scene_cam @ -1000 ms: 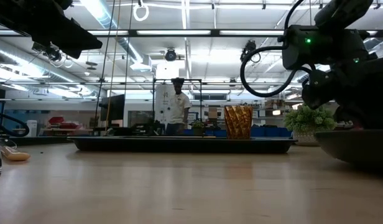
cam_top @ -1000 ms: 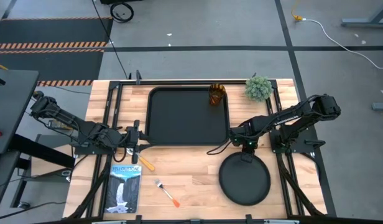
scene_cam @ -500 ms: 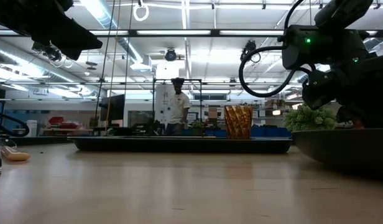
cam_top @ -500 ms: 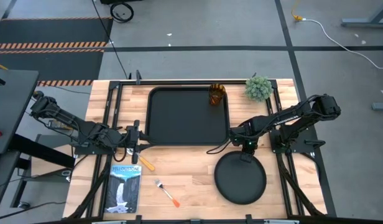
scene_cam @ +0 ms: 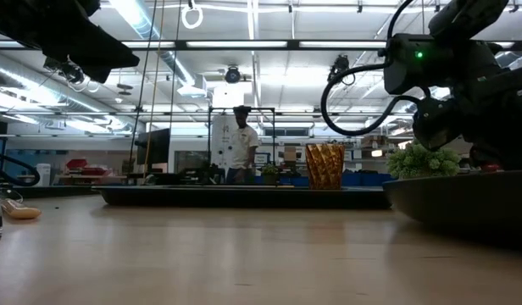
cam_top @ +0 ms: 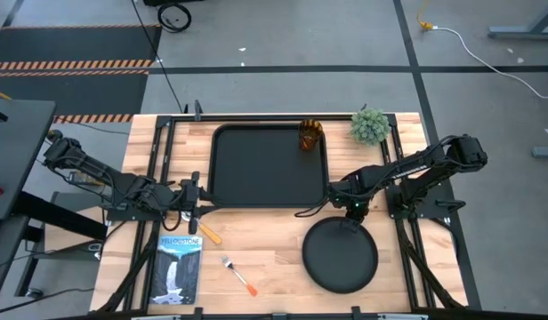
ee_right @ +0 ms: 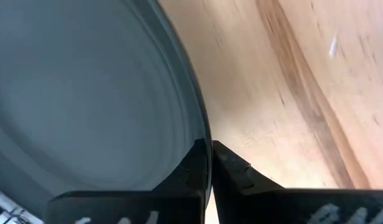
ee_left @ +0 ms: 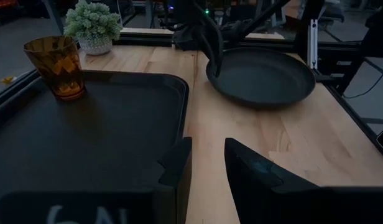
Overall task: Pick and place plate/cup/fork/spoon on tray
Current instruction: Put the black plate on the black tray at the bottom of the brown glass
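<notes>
The round black plate (cam_top: 340,256) is at the table's near right; it also shows in the left wrist view (ee_left: 260,74) and the low view (scene_cam: 464,196). My right gripper (cam_top: 350,216) is shut on its far rim. The black tray (cam_top: 256,169) lies at the far middle, and the amber cup (cam_top: 310,135) stands upright in its far right corner. My left gripper (cam_top: 196,206) waits at the tray's near left corner, slightly open and empty (ee_left: 207,165). The spoon (cam_top: 205,234) lies on the table beside it. The fork (cam_top: 239,276) lies on the table near the front edge. My right gripper pinches the plate's far rim (ee_right: 201,134) between its two fingers, one over the plate's inner face and one outside it. The fingers slant down from the table's far side. Whether the plate's near edge rests on the table, I cannot tell.
A book (cam_top: 179,269) lies at the near left. A small potted plant (cam_top: 370,126) stands at the far right, beside the tray. Bare wood lies between the plate and the fork. A person stands in the room far behind the table (scene_cam: 241,146).
My right gripper has kept its hold on the rim, and the plate has moved a little toward the table's left edge.
</notes>
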`<state>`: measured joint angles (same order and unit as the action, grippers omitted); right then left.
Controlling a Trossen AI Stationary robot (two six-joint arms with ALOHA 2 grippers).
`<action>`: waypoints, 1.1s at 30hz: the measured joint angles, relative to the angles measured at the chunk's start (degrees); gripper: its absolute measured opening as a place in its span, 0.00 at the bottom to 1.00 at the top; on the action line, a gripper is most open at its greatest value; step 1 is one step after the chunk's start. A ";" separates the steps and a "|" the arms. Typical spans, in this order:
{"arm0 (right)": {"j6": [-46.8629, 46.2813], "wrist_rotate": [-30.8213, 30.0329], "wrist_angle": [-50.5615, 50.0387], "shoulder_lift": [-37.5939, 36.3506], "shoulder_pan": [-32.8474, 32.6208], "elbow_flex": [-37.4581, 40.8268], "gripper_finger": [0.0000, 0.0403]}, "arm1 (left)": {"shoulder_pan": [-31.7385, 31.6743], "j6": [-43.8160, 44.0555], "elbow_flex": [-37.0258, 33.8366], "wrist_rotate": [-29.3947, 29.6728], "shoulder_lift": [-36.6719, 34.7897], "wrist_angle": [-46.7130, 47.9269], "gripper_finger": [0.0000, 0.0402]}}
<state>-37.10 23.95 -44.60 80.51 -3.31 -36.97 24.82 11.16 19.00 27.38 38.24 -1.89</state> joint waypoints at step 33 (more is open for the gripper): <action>-34.83 -17.32 25.94 0.02 -0.50 -5.12 0.03 | 0.00 1.68 -0.04 1.14 0.00 -1.28 0.26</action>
<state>-71.93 6.63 -18.66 80.53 -3.81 -42.09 24.82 12.84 18.96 28.51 38.24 -3.17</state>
